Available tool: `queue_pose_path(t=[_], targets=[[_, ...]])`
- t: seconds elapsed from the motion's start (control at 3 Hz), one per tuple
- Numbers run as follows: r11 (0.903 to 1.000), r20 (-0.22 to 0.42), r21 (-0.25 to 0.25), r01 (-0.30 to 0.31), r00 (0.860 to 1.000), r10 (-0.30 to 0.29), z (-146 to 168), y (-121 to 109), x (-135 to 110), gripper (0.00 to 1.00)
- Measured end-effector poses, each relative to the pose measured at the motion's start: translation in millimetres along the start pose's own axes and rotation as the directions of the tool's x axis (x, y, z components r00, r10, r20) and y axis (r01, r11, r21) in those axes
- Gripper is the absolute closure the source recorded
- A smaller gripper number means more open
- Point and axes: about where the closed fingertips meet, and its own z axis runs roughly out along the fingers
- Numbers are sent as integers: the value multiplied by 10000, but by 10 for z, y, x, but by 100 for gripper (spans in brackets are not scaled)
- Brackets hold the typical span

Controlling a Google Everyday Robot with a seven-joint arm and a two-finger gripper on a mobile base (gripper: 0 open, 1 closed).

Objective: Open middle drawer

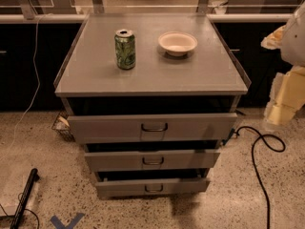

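A grey metal cabinet (152, 82) stands in the middle of the camera view with three drawers stacked in its front. The middle drawer (190, 159) has a low flat grey front with a small loop handle (153, 161) at its centre. Its front lines up between the top drawer (105, 128) and the bottom drawer (124, 188), with a dark gap above it; no tray shows. My gripper (285, 97), cream and white, hangs at the right edge of the view, to the right of the cabinet and well apart from the handle, holding nothing.
A green can (125, 49) and a white bowl (177, 43) stand on the cabinet top. A black cable (259, 147) loops on the speckled floor at the right. A white cord (29, 99), a wire basket (61, 125) and a black bar (25, 197) lie at the left.
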Motion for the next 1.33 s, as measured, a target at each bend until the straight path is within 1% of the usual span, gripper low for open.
queue_pose_path(t=[0.33,0.67,1.0,1.33], targets=[[10000,0,0,0,10000,0,0,0,0,0],[9999,345,-1,-114,9993,114,42,47,25,0],[10000,1087,-44,-32,9941,36,210,234,52,0],[9988,2050,-486,-47,9786,146,644,513,135,0]])
